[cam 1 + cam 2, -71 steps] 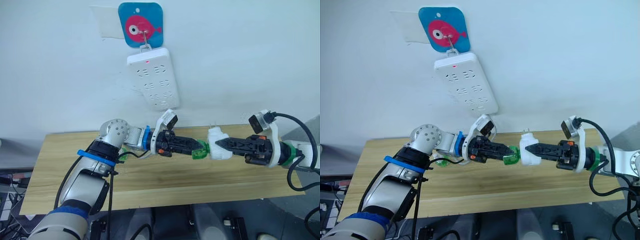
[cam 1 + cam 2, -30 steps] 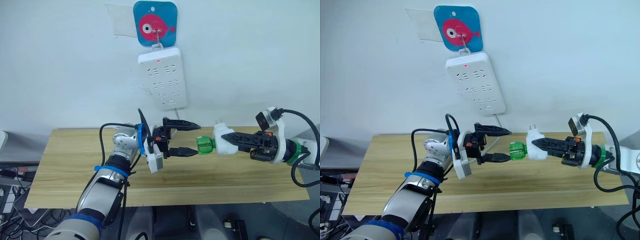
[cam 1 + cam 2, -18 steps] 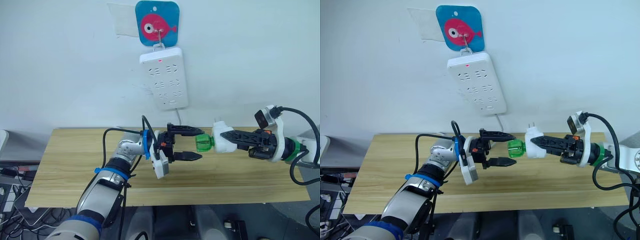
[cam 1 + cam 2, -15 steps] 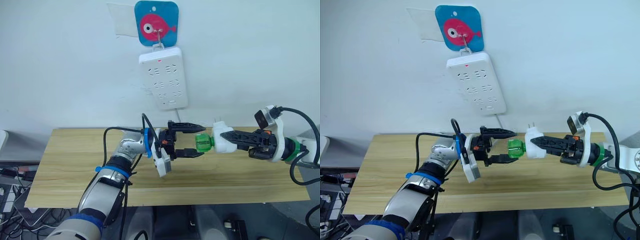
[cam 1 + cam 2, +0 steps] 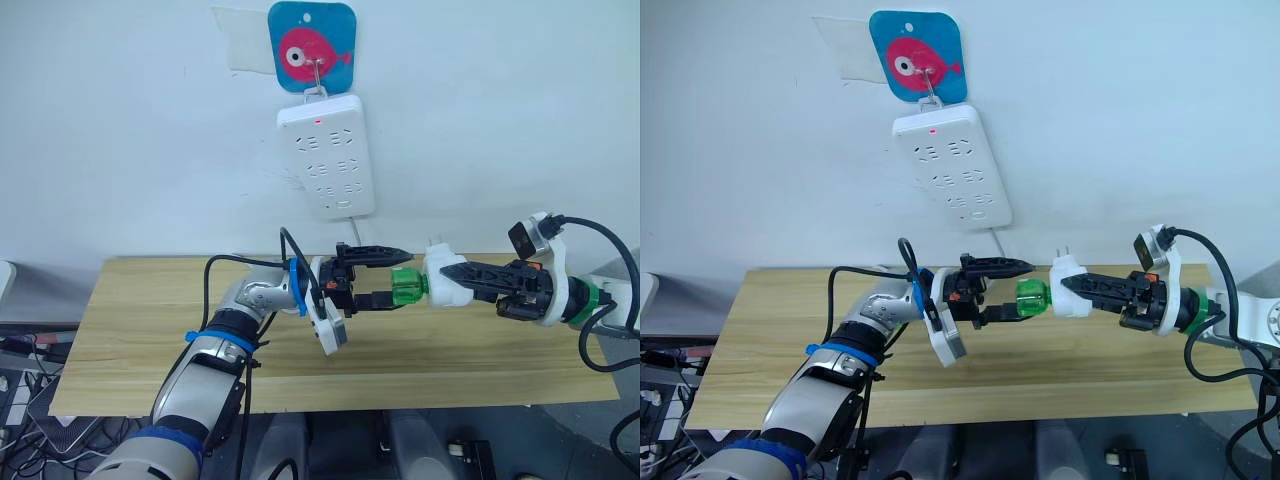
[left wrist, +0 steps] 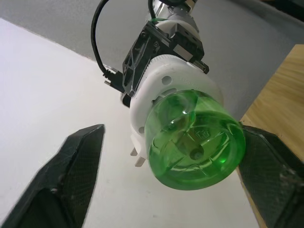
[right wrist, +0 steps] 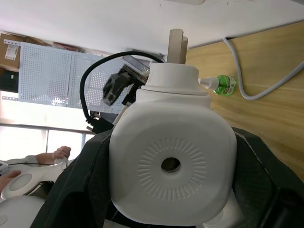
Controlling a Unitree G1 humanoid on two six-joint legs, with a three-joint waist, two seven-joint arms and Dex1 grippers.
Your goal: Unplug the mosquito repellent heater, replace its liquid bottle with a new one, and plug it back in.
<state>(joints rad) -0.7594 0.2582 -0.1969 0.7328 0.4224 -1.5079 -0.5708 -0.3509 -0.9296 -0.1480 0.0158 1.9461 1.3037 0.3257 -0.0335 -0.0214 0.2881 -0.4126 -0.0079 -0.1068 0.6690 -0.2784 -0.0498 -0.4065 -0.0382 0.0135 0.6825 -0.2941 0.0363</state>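
White rounded plastic mosquito repellent heater (green transparent liquid bottle attached) sits clamped in the right gripper above the wooden table; the left gripper spreads around the bottle.

The white rounded heater is held on its side above the table, prongs upward, with a green bottle fitted in its end.

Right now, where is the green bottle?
The green bottle is in mid-air above the wooden table, attached to the heater in the right gripper, between the left gripper's fingers.
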